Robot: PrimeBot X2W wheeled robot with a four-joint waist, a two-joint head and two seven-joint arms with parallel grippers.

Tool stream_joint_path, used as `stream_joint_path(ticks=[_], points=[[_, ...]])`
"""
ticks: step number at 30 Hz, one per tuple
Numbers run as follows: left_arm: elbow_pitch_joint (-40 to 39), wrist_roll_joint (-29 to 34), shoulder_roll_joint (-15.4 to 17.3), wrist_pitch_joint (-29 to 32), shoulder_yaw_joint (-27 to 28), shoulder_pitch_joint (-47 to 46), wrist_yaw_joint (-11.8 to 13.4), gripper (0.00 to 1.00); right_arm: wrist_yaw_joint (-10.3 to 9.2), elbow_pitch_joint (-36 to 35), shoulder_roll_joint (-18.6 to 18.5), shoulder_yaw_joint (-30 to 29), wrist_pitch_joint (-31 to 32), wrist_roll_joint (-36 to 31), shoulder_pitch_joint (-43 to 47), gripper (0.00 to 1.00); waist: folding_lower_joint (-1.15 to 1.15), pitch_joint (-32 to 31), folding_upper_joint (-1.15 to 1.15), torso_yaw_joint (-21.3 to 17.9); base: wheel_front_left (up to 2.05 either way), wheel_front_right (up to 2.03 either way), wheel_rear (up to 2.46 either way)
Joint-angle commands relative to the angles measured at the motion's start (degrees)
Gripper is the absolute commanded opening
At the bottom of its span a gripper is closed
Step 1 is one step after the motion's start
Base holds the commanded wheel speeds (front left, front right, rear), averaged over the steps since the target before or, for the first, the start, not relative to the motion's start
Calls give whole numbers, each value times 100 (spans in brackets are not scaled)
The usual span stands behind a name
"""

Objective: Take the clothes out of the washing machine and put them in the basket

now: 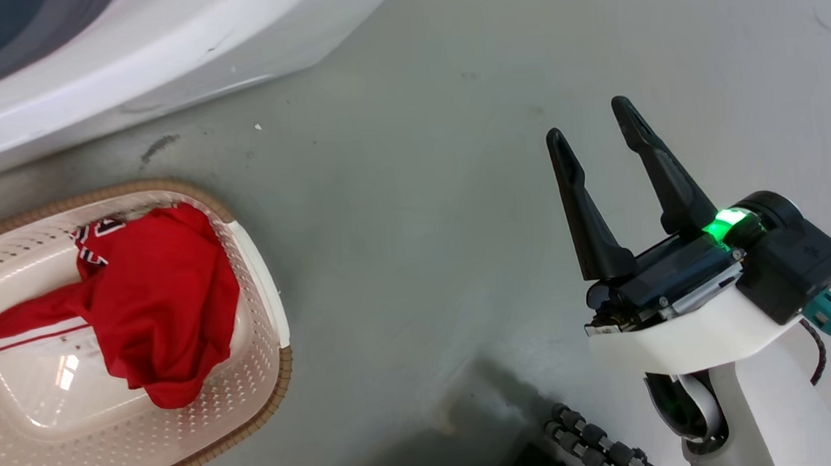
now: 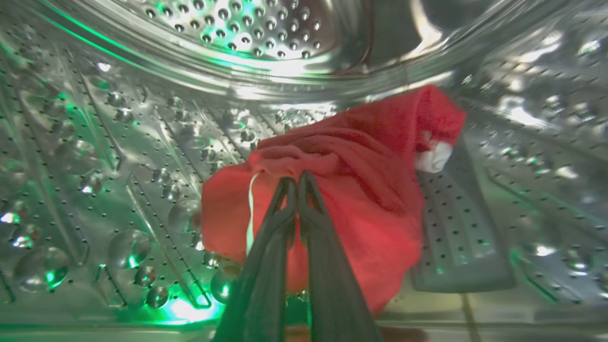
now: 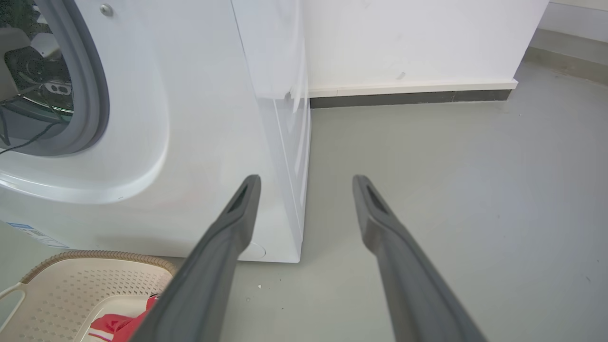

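Grey floor holds the basket (image 1: 283,377), one red jersey (image 1: 165,309) already inside. In the washing machine (image 3: 199,142) drum (image 2: 118,142), the left gripper (image 2: 295,179) has its jaws pinched shut on another red garment (image 2: 370,199), which is yet to come out. The right gripper (image 1: 589,120) has its jaws wide apart and empty.

From the head we look steeply down on the grey floor (image 1: 412,189), with the basket (image 1: 266,287) at lower left and the washing machine (image 1: 154,54) along the top left edge. Our right wrist camera sits low, facing that machine's front corner and the wall (image 3: 403,38) behind it, and shares the basket's rim, the machine's front and the floor with the head view. Our left wrist camera is inside the drum (image 2: 118,166), very close to the red cloth (image 2: 370,190)
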Motion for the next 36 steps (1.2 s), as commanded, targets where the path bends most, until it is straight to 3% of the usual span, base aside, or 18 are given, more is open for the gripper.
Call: stream_joint_path(ticks=[1,14,26,32,36], points=[[-114,-129,-50,-193,92,262,61,0,-4,27,12,-35,-13,-56,-45,100,0,-197,0,82,0,0,0],[-160,-878,-559,-1682,487,1635,97,0,-4,277,11,-242,-13,-356,219,100,0,-1334,0,411,0,0,0],[343,-1444,-1204,-3042,692,2731,-218,0,-4,628,9,-416,-13,-542,609,100,0,-2497,0,740,0,0,0],[298,-1596,-1489,-3275,774,3260,-422,0,-4,741,9,-536,5,-669,844,100,0,-3065,0,954,0,0,0],[-176,-1597,-1647,-3300,882,3637,-503,0,-4,734,8,-622,83,-742,1008,100,0,-3403,0,1119,0,0,0]])
